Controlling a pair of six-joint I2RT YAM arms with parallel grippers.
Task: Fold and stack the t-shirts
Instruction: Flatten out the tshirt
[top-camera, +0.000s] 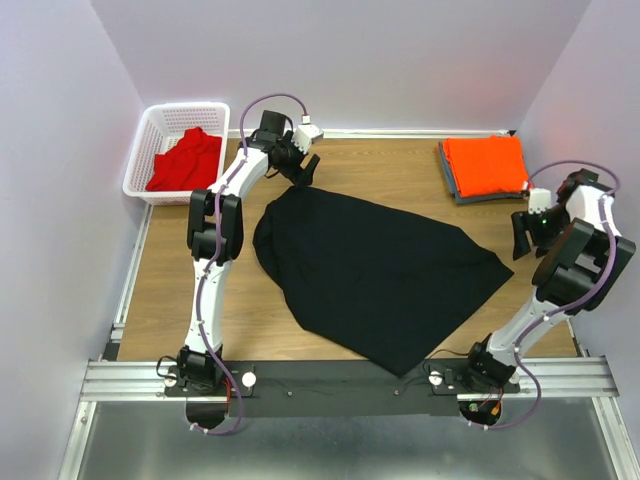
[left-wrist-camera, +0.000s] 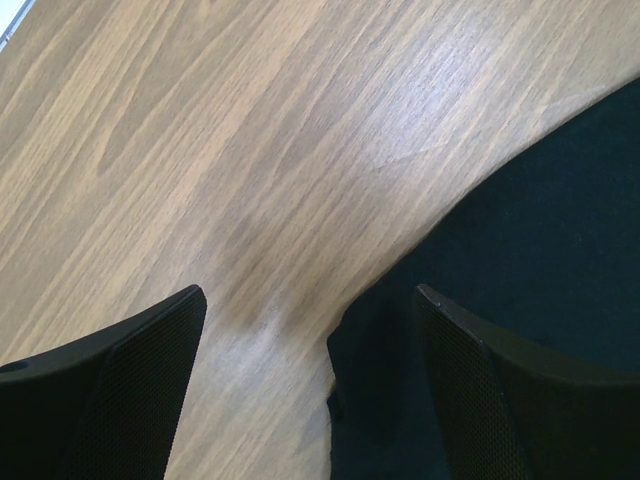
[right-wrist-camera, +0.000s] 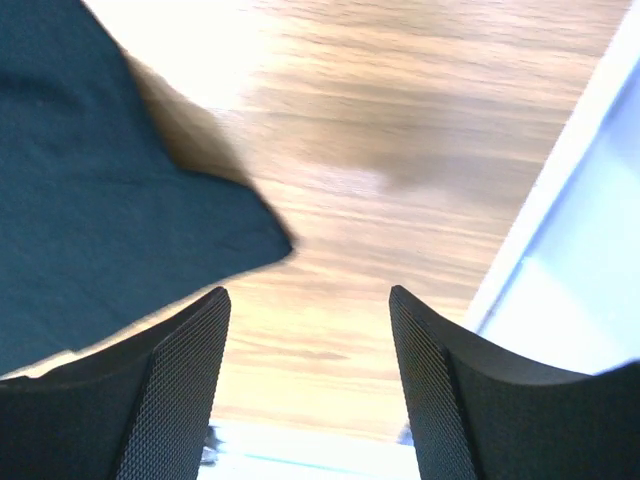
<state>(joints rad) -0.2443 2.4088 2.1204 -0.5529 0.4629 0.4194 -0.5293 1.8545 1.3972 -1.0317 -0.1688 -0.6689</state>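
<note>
— Four t-shirts are counted: the red t-shirt (top-camera: 185, 158) heaped in the basket (top-camera: 140, 165) far left, the black t-shirt (top-camera: 370, 270) spread out at centre, the orange t-shirt (top-camera: 487, 163) folded far right on top of a folded grey-blue one.
— The left gripper (left-wrist-camera: 310, 300), spread and empty, is poised at the black edge; one layer alone might be pinched. Bare surface (top-camera: 170, 290) is left nearby. The right gripper (right-wrist-camera: 310, 295), likewise spread, is hemmed by the wall (top-camera: 610, 90).

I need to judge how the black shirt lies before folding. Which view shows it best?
Top external: the whole black t-shirt shows there, spread out. The left wrist view catches only a curved edge; the right wrist view only a pointed corner.
</note>
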